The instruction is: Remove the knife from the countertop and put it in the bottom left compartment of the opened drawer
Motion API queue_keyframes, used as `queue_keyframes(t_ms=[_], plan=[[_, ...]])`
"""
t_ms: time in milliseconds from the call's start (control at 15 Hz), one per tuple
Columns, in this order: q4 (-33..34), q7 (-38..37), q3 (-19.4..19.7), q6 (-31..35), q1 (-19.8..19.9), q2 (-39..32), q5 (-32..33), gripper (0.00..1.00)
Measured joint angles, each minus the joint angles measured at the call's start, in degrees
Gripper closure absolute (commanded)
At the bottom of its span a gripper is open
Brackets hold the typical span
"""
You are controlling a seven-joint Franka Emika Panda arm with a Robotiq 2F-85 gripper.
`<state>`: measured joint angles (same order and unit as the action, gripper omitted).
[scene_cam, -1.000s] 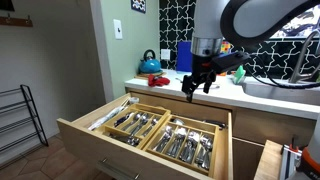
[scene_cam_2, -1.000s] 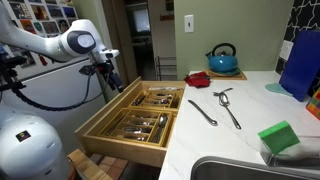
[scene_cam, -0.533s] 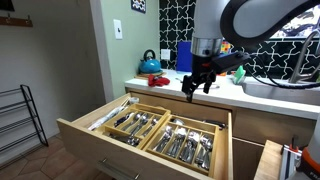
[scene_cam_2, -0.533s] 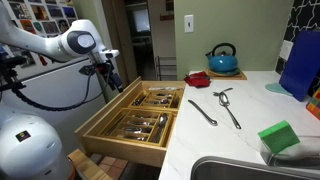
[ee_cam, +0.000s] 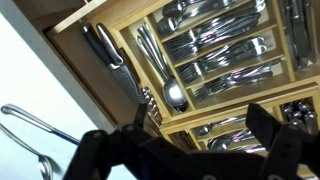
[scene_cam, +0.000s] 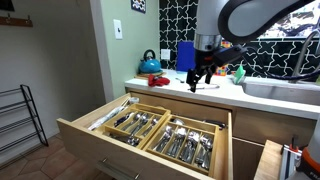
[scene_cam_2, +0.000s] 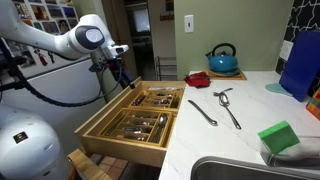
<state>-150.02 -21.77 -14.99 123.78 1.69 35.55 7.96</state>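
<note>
The slim silver knife (scene_cam_2: 202,111) lies on the white countertop (scene_cam_2: 250,115) beside another utensil (scene_cam_2: 228,106); in the wrist view, utensils show on the countertop at the lower left (ee_cam: 22,127). The light-wood drawer (scene_cam: 75,132) stands open in both exterior views (scene_cam_2: 120,148), with two trays of silver cutlery. The left tray's front-left compartment (scene_cam: 119,125) holds cutlery. My gripper (scene_cam: 202,79) hangs above the drawer (scene_cam_2: 122,76), apart from the knife. It is open and empty, and its dark fingers frame the trays in the wrist view (ee_cam: 190,150).
A blue kettle (scene_cam_2: 222,58) and a red item (scene_cam_2: 198,79) stand at the back of the counter. A green sponge (scene_cam_2: 278,137) lies by the sink (scene_cam_2: 250,170). A blue board (scene_cam_2: 300,62) stands at the right. A wooden board of my stand is beside the drawer.
My gripper has risen a little and shifted sideways over the drawer. The knife and the other utensils have not moved.
</note>
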Motion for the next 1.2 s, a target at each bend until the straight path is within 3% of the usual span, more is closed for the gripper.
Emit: queue_keyframes(t_ms=[467, 800, 933, 1200], plan=[[7.3, 31.7, 16.2, 3.1, 0.4, -8.5, 2.2, 0.00], [14.6, 52.4, 23.8, 1.5, 0.8, -15.9, 2.9, 0.00], [17.0, 56.2, 25.5, 0.6, 1.7, -18.5, 4.3, 0.00], [19.8, 56.5, 26.2, 0.6, 3.4, -21.8, 4.9, 0.00]])
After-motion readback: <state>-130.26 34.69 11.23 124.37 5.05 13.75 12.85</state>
